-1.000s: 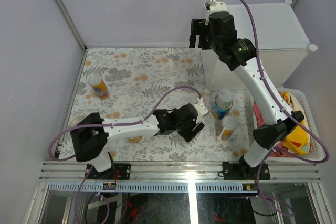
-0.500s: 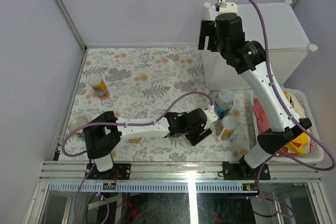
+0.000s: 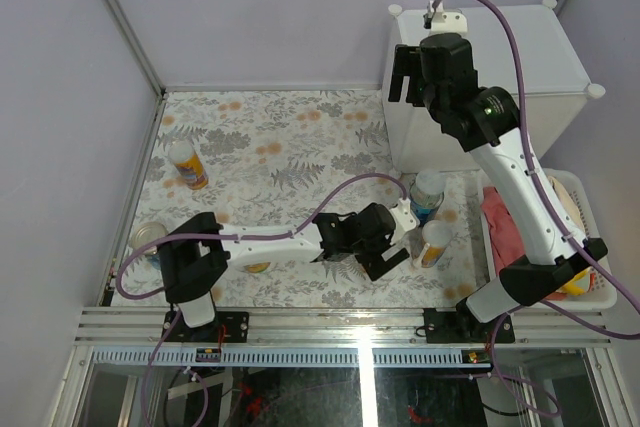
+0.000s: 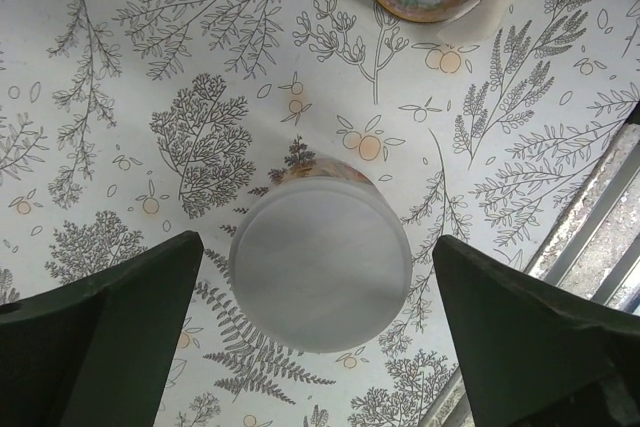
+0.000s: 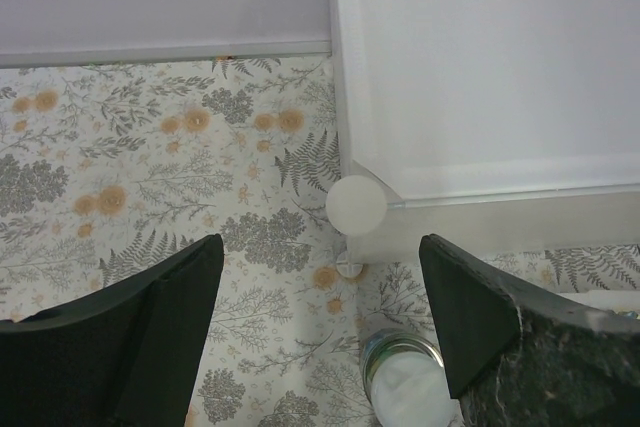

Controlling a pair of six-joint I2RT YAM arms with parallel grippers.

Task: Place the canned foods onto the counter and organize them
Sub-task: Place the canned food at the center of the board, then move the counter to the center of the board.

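L gripper (image 4: 315,247) jaws are standing wide open either side of a pale-lidded can (image 4: 320,257), not touching it, nothing held. Can is sitting upright on floral tabletop (image 3: 300,137) at approx 4 o'clock, w/ blue-labelled can (image 3: 425,195) just beside it at its 2 o'clock. R gripper (image 5: 320,247) jaws are gaping too, empty, hanging over near corner of white cabinet (image 3: 540,47) at 1 o'clock. Yellow-orange can (image 3: 188,165) is standing at 9 o'clock.
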